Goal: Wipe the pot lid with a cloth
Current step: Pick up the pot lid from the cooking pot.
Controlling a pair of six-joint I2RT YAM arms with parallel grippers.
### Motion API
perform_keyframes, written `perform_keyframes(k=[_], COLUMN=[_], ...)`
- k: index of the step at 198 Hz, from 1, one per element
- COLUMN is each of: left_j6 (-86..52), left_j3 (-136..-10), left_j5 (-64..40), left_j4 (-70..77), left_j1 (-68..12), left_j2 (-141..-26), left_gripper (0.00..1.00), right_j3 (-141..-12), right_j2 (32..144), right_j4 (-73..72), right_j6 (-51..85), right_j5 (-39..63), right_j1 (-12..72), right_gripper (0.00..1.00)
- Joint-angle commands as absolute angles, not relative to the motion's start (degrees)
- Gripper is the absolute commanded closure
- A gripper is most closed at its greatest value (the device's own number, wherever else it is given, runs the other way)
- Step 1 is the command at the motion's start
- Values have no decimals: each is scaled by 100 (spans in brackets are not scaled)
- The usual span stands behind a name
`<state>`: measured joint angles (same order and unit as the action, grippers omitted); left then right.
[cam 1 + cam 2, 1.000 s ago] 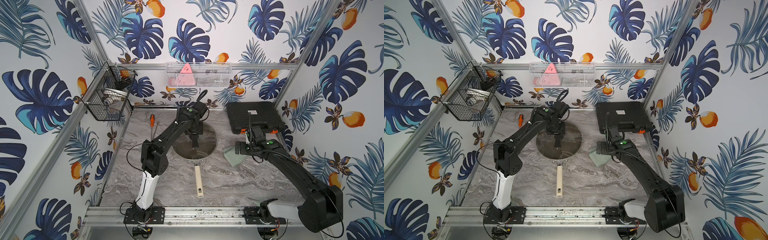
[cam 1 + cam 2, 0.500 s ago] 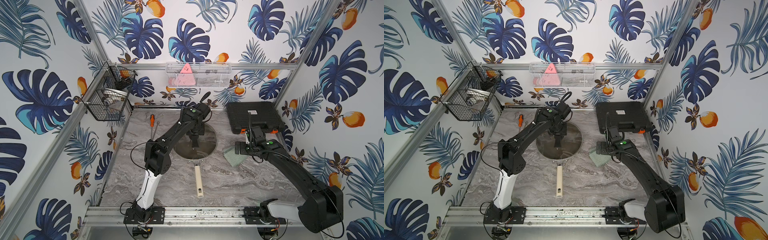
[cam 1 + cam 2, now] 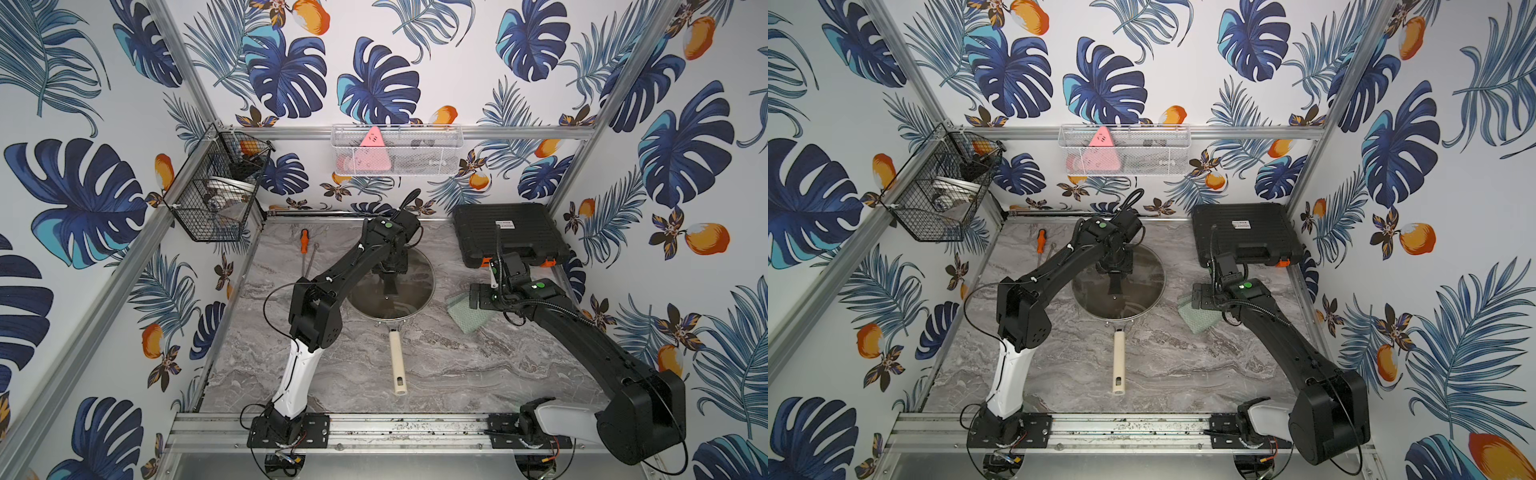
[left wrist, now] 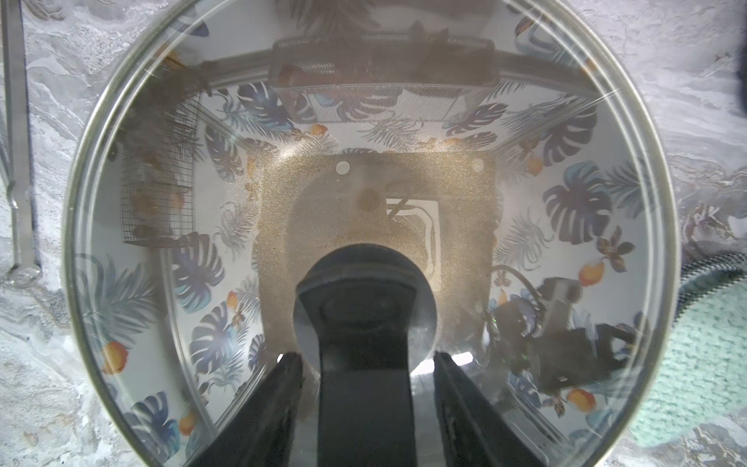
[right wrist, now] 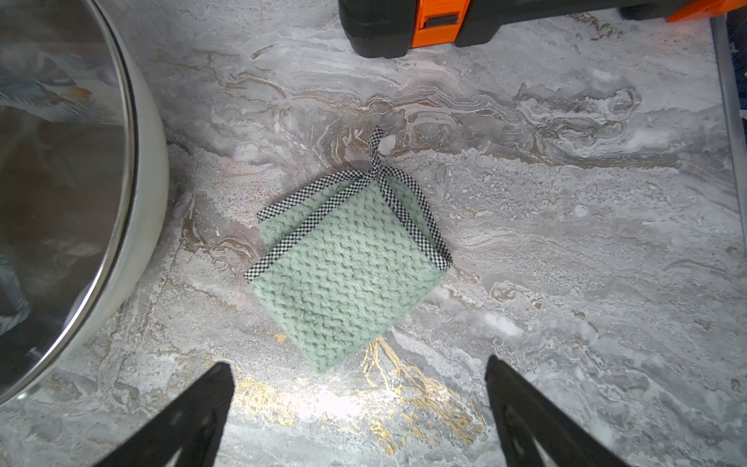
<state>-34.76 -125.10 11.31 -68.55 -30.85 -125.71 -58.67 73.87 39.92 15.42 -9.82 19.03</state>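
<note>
Left gripper [image 4: 366, 360]: jaws partly open, straddling the black handle [image 4: 364, 291] of the pot lid [image 4: 194, 194]. Thin gaps show on each side in the left wrist view, so no clamp is seen. Right gripper [image 5: 357, 370]: jaws spread wide and empty, hovering over the cloth [image 5: 347, 279] without touching it. The lid sits flat on the pan [image 5: 152, 190], mid tabletop [image 3: 457, 374] toward the back edge, with the cream pan handle [image 3: 397, 361] pointing at the front edge. The cloth lies folded on the tabletop just beside the pan, toward the right edge, in front of the black tool case [image 3: 507, 232] at the back right corner. Progress looks very early. The cloth is not picked up, the lid is not lifted or steadied, and no cloth touches the glass, so no wiping is under way. Done so far, as far as can be seen: both arms are lined up, one per object. Left to do, by my read: close on the lid handle, pinch the cloth, carry it across to the lid and rub the glass. Cannot tell whether the glass is dirty, as reflections cover it.
</note>
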Motion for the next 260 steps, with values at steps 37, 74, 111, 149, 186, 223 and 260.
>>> perform_keyframes(k=[37,74,111,149,186,223,260], left_j6=[-3559,-3527,-3511,-3514,-3522,-3562,-3543], left_j3=[-12349,-12379,-12430,-12306,-12261,-12122,-12129], left_j5=[1064,952,978,1046,1122,1177,1145], left_j4=[-6654,-6624,-6670,-6628,-6599,-6452,-6383], left_j1=[-3031,-3032,-3030,-3025,-3023,-3019,-3015], left_j2=[-12454,-12599,-12665,-12608,-12585,-12492,-12499], left_gripper=[45,47,49,51,54,57,58], right_j3=[-5845,-5833,-5835,-5821,-5810,-5810,-5803], right_j2=[7383,7385,7420,7411,7412,7444,7444], right_j4=[3946,3946,3946,3929,3912,3923,3902], right_j6=[1547,1548,1552,1560,1553,1552,1547], right_j5=[-1055,-1088,-1099,-1081,-1105,-1099,-1113], right_j1=[1936,1942,1951,1961,1978,1999,2004], right_gripper=[0,0,0,0,0,0,0])
